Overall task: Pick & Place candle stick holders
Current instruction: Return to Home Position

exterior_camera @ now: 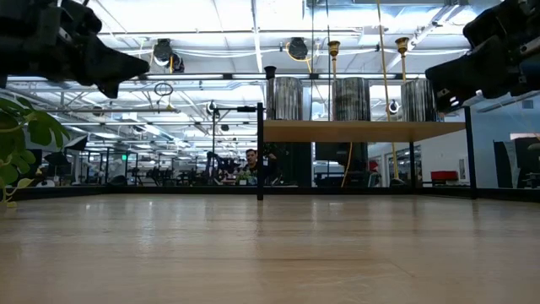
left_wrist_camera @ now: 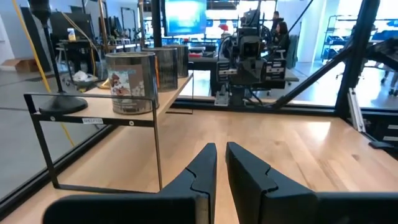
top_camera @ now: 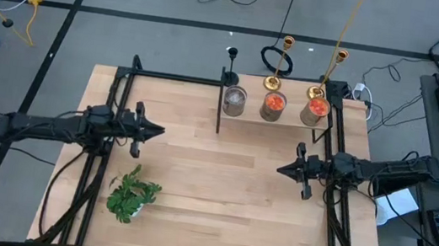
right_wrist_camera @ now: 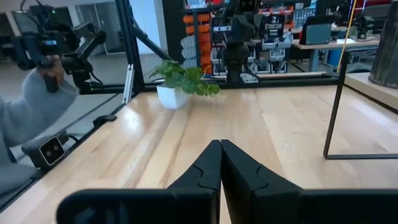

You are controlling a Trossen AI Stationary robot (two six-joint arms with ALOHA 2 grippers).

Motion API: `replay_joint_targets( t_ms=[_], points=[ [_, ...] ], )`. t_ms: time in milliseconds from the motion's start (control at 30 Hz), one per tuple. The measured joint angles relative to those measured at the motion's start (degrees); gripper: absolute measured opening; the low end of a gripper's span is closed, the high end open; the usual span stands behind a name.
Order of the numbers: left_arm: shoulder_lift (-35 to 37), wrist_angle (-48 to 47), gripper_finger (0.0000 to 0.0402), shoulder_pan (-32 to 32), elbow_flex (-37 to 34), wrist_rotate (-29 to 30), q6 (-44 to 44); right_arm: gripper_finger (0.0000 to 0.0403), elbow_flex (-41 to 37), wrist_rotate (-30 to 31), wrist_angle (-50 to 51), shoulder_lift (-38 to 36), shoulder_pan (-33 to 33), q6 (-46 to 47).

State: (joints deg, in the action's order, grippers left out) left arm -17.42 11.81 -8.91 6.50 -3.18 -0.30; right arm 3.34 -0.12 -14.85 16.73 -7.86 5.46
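Three candle stick holders stand by their round bases on the far part of a low wooden shelf (top_camera: 248,116): a black one (top_camera: 231,63) and two gold ones (top_camera: 277,63) (top_camera: 325,77). The black one also shows in the left wrist view (left_wrist_camera: 55,68). My left gripper (top_camera: 160,130) hovers over the table's left half, fingers together but for a narrow slit (left_wrist_camera: 221,150), empty. My right gripper (top_camera: 281,168) hovers over the right half, shut and empty (right_wrist_camera: 221,144). Both point toward the table's middle, well short of the shelf.
Three tin cans (top_camera: 234,101) (top_camera: 273,106) (top_camera: 315,110) stand on the shelf in front of the holders. A green potted plant (top_camera: 132,195) sits near the table's front left. Black frame rails (top_camera: 112,109) run along both sides. A person (right_wrist_camera: 31,106) stands beyond the table.
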Motion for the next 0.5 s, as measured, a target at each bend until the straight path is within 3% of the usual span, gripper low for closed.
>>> replay_joint_targets(
  t_ms=[333, 500],
  points=[
    [14.9, -13.7, 0.0040, 0.0, 0.0, 0.2, 2.9, 0.0002, -0.1, 0.2, 1.6, -2.0, 0.0, -1.9],
    [17.2, -16.5, 0.0040, 0.0, -0.1, 0.2, 3.7, 0.0002, -0.1, 2.0, 2.5, -2.0, 0.0, -2.4]
  ],
)
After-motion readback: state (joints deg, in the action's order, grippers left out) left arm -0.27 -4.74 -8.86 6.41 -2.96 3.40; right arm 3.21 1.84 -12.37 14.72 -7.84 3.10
